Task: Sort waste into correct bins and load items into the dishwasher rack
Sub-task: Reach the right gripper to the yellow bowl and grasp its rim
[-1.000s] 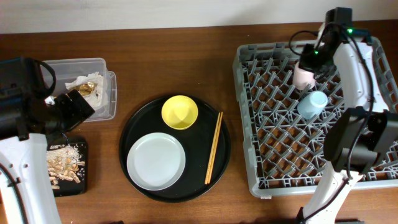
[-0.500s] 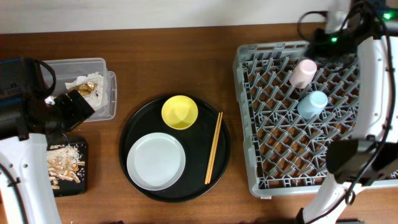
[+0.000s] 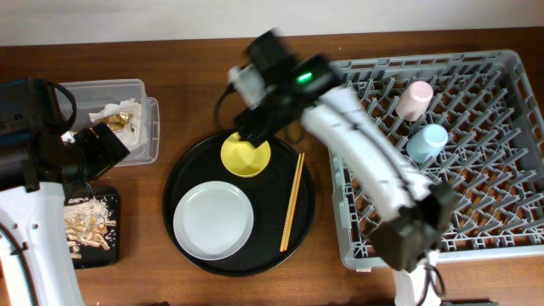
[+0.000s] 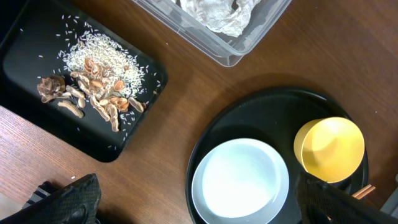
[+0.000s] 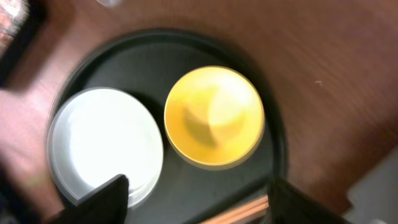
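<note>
The right arm stretches from the near right corner across the rack to the round tray. The right gripper hangs above the yellow dish, its jaws spread wide and empty. The dish sits upright on the tray's far side, just beside the plate, with the chopsticks to its right. The left gripper, also wide open, hangs near the tub and the black tray of rice and scraps. A pink cup and a blue cup sit in the rack.
</note>
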`<state>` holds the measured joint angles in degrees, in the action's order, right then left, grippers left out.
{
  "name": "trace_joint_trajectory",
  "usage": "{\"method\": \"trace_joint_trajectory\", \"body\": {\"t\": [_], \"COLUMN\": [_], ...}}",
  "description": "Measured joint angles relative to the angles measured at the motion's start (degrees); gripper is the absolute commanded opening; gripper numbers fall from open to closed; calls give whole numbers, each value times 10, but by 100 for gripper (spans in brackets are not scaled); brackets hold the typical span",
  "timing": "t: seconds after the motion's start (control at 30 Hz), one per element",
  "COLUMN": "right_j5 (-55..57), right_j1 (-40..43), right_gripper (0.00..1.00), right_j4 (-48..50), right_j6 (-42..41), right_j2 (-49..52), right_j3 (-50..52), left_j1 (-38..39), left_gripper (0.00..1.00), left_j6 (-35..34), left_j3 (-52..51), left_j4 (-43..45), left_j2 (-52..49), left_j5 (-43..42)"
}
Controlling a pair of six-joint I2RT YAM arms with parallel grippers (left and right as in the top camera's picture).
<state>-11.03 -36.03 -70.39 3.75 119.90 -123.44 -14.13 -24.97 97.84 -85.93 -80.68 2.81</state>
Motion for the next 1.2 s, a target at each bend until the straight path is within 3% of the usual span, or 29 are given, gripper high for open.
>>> {"method": "trace_joint_trajectory", "body": {"t": [0.2, 0.33, 0.7, 0.77, 0.9, 0.97, 1.2], "right_j5": [51, 61, 115, 121, 125, 126, 139], "right_j1": [-63, -82, -116, -116, -116, -116, -116], "right_gripper": [44, 42, 34, 23, 15, 4, 4], "right_j4": [109, 143, 143, 138, 132, 132, 103], "right_j6": [-58, -89, -129, -130, -141, -148, -158], "right_j2": [90, 130, 163, 164, 174, 180, 178], "right_j3": [44, 44, 44, 44, 44, 44, 28], "left_j1": [0, 0, 0, 0, 0, 0, 0], "left_gripper": [99, 99, 99, 99, 99, 99, 99], "left_j6": [0, 0, 0, 0, 0, 0, 0], "left_j3": [0, 0, 0, 0, 0, 0, 0], "left_j4": [0, 0, 0, 0, 0, 0, 0], "left_j2": [0, 0, 0, 0, 0, 0, 0], "left_j5": [0, 0, 0, 0, 0, 0, 0]}}
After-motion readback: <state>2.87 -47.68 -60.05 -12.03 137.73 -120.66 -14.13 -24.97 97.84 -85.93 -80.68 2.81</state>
